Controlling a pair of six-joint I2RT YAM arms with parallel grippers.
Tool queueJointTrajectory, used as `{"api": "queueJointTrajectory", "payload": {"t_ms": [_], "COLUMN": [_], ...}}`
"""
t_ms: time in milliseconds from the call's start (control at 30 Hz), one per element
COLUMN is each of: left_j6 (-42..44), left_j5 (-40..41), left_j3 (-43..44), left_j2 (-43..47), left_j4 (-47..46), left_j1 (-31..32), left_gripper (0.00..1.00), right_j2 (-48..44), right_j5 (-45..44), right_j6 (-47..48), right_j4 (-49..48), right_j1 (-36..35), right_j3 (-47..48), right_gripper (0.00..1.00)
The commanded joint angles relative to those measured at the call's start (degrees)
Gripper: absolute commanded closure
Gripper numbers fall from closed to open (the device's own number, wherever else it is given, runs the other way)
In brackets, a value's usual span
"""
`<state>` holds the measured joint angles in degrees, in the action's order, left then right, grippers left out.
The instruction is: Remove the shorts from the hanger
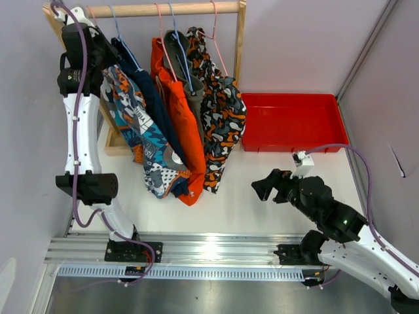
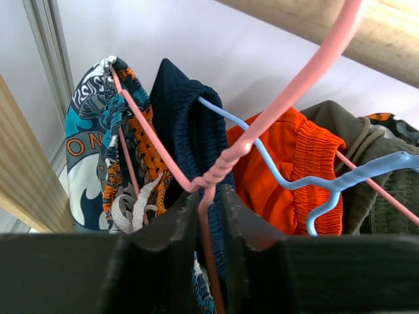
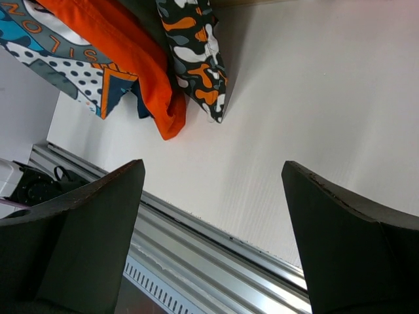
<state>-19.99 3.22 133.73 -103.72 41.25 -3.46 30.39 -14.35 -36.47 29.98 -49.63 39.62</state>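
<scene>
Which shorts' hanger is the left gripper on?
The teal-blue/orange print shorts, leftmost on the rail and the only teal pair: the left gripper pinches the neck of their pink hanger.

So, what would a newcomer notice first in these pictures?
Five colourful shorts hang in a tight row from the wooden rail at the back left, beside a red tray at the back right. The left gripper is up at the rail, closed around the stem of a pink hanger, while the right gripper hovers open above the table.
</scene>
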Motion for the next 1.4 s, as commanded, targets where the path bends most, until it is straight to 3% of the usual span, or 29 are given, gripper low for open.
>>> {"api": "queueJointTrajectory", "payload": {"t_ms": [0,67,100,533,800,1000,1100,1133,1200,1333,1367], "left_j6": [0.65,1.09,1.70,2.06,2.23,0.04,-0.84,-1.10,-1.46,-1.89,-2.07], "left_j5": [0.55,1.25,1.61,-0.67,-2.43,-9.19,-9.29,-9.20,-8.94,-8.06,-8.06], "left_j3": [1.88,1.80,1.97,1.89,-1.10,-5.75,-15.49,-23.26,-26.93,-32.03,-32.48], "left_j2": [2.47,3.44,3.70,12.04,18.55,21.45,27.76,30.05,35.33,37.71,38.33], "left_j4": [-1.70,-1.97,-1.97,-1.26,-0.74,4.97,2.18,-1.40,-3.19,-2.59,-2.50], "left_j1": [-0.49,-0.49,-0.49,-0.05,-0.14,-0.05,0.56,0.74,1.09,1.27,1.27], "left_gripper": [0.79,0.90,1.00,1.00,1.00,1.00,1.00,1.00,1.00,1.00,1.00], "right_j2": [-0.33,-0.07,0.02,1.51,3.70,9.06,12.31,13.54,18.46,30.75,36.00], "right_j5": [-0.77,-0.51,-0.42,1.52,6.34,13.37,20.49,21.55,21.48,5.69,4.60], "right_j6": [-0.80,-0.80,-0.80,-0.45,5.43,7.64,7.64,7.64,8.16,13.77,14.14], "right_j4": [-0.71,-1.32,-1.50,-4.49,-7.82,-10.28,-13.80,-14.50,-15.82,-13.55,-13.37], "right_j1": [0.06,0.06,0.06,0.06,0.06,-0.03,-0.99,-2.91,-6.52,-23.28,-24.71], "right_j3": [-1.20,-1.47,-1.73,-1.47,3.26,9.59,12.05,13.02,17.92,31.87,34.80], "right_gripper": [0.07,0.07,0.07,0.08,0.07,0.07,0.07,0.07,0.08,0.07,0.08]}}
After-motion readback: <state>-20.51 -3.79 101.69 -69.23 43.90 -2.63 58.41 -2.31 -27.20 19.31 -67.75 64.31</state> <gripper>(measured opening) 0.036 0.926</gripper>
